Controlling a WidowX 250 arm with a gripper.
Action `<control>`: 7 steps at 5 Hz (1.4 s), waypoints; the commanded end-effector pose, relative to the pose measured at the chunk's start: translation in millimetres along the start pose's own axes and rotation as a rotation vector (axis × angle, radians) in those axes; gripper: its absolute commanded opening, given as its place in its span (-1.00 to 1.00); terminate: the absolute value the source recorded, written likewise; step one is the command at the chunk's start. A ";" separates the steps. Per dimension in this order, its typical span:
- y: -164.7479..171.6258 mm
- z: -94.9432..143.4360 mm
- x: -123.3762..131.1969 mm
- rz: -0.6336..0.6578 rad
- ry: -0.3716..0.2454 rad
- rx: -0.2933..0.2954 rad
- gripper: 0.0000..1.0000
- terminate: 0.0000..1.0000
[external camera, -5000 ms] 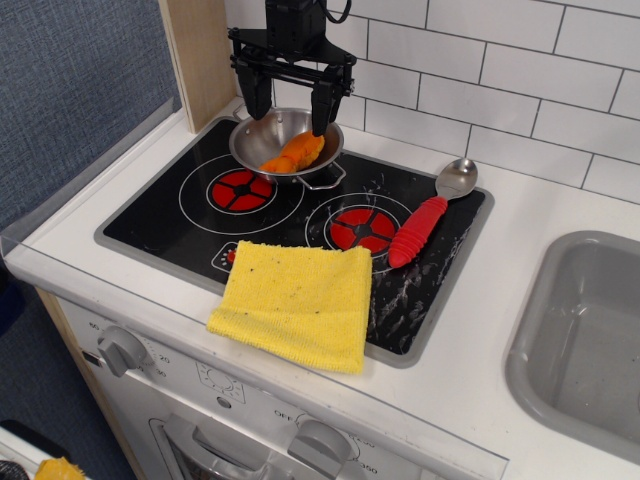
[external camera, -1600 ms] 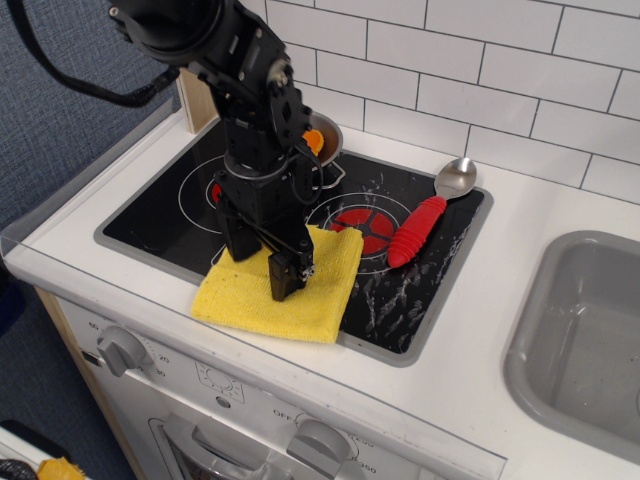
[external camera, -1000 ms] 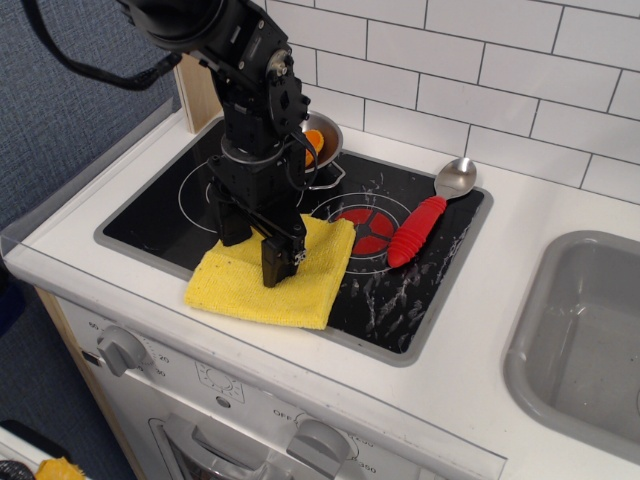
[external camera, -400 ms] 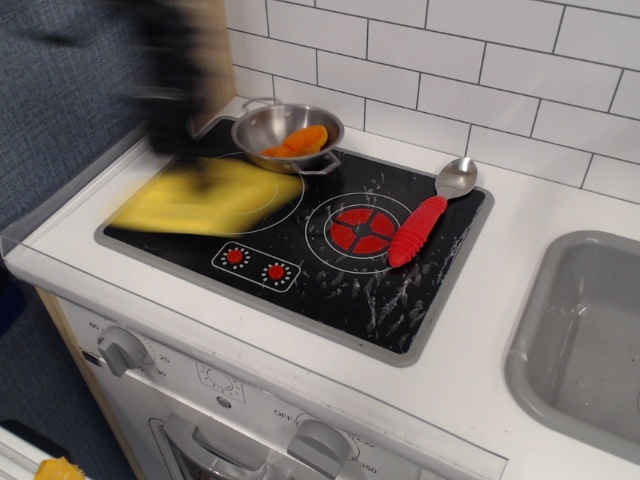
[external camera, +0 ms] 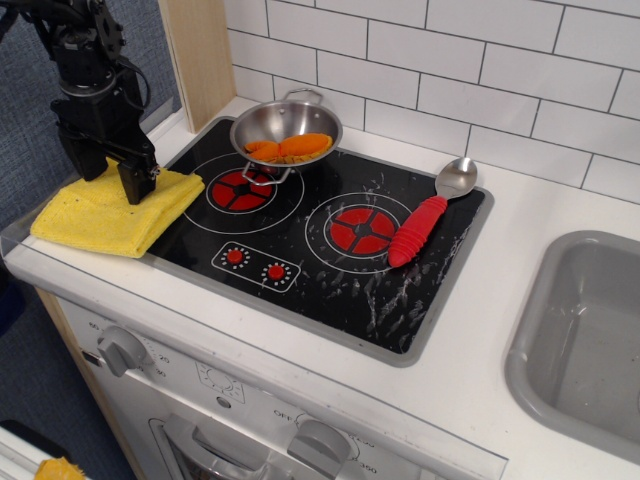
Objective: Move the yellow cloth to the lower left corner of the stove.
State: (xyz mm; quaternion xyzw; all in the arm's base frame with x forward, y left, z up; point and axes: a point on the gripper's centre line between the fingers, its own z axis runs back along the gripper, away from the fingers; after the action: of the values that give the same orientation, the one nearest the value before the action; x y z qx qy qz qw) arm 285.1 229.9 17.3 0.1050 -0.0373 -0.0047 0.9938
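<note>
The yellow cloth (external camera: 100, 215) lies folded at the stove's near left corner. Its right part rests on the black cooktop and its left part hangs over the grey rim onto the white counter. The stove (external camera: 330, 290) is a glossy black cooktop with two red burners. My gripper (external camera: 105, 172) stands upright on the far edge of the cloth, at the far left. Its two black fingers are spread apart with their tips down on the cloth, and a little cloth bunches up between them.
A small steel pan (external camera: 285, 125) holding an orange piece (external camera: 292, 147) sits at the back of the left burner. A red-handled spoon (external camera: 418, 230) lies at the right of the stove. A grey sink (external camera: 590, 330) is at the right, and a wooden post (external camera: 200, 60) stands behind the gripper.
The gripper has swept the yellow cloth from the stove's front middle to its near left corner. The pan has turned a little.
</note>
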 end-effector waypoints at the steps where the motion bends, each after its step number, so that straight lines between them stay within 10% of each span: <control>1: -17.1 11.2 -10.8 -0.063 -0.013 -0.018 1.00 -1.00; 3: -78.4 30.6 5.7 -0.050 0.027 -0.038 1.00 -1.00; 7: -72.5 84.0 7.1 0.037 -0.033 -0.054 1.00 -1.00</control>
State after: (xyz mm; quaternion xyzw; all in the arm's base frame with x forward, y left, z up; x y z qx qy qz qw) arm 283.3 131.4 66.6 0.0672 -0.0298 0.0054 0.9973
